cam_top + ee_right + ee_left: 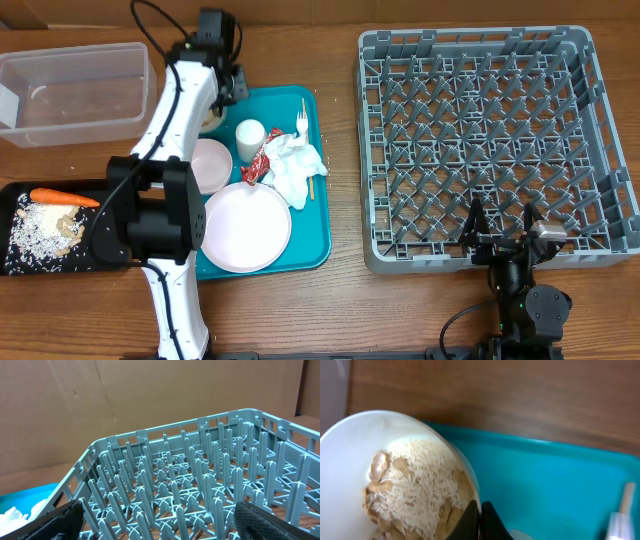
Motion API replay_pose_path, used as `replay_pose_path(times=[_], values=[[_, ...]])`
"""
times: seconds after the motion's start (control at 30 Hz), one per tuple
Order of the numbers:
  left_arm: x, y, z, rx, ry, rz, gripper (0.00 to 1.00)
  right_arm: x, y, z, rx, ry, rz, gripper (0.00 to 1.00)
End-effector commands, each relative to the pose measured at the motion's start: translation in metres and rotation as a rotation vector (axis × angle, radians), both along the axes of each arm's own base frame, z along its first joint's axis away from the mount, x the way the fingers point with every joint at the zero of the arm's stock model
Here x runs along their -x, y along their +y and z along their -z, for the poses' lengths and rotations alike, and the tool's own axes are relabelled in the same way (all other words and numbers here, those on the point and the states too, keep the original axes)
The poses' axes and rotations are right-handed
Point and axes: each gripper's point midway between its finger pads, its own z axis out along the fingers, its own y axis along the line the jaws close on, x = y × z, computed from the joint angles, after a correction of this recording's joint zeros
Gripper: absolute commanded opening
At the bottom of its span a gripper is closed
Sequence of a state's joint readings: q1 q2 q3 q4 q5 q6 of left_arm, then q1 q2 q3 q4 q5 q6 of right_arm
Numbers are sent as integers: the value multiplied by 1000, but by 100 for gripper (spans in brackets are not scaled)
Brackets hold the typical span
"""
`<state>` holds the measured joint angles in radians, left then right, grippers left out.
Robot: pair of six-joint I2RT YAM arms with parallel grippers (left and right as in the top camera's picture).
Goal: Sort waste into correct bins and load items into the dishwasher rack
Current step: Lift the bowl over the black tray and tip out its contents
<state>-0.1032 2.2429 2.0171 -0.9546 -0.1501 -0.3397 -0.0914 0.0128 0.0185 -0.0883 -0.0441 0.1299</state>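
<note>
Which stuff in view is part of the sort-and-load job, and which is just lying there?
Job: rack, clear tub, black tray, carrot, rice scraps, napkin, wrapper, plate, cup, fork, pink bowl, bowl of rice.
Lying about: teal tray, table.

A bare strip of bench (344, 150) runs top to bottom between the teal tray (316, 232) and the dishwasher rack (490, 140). The rack's upright pegs fill its whole floor, and its near wall lies beneath the wide-spread right hand (503, 232). At left the left arm (170, 150) overhangs the tray's left edge, its left hand (480, 522) pinching the rice bowl (350, 475) rim, while plate (247, 225), cup (250, 135) and napkin (295, 165) crowd the tray, and the clear tub (75, 50) and black tray (5, 215) line the frame's left edge.
</note>
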Motion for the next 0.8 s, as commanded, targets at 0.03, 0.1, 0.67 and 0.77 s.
replay_pose_path(times=[0.03,0.1,0.67,0.77], values=[[-13,-16,-60,96,-80,40,4,0,-3,1,4,-6,14,100],[-10,-23,-83,135,-92,59,4,0,-3,1,4,-6,14,100],[74,56,-192,256,-63,-166,4,0,-3,1,4,-6,14,100],[87,79,-206,255,-93,-212,4,0,-3,1,4,-6,14,100]])
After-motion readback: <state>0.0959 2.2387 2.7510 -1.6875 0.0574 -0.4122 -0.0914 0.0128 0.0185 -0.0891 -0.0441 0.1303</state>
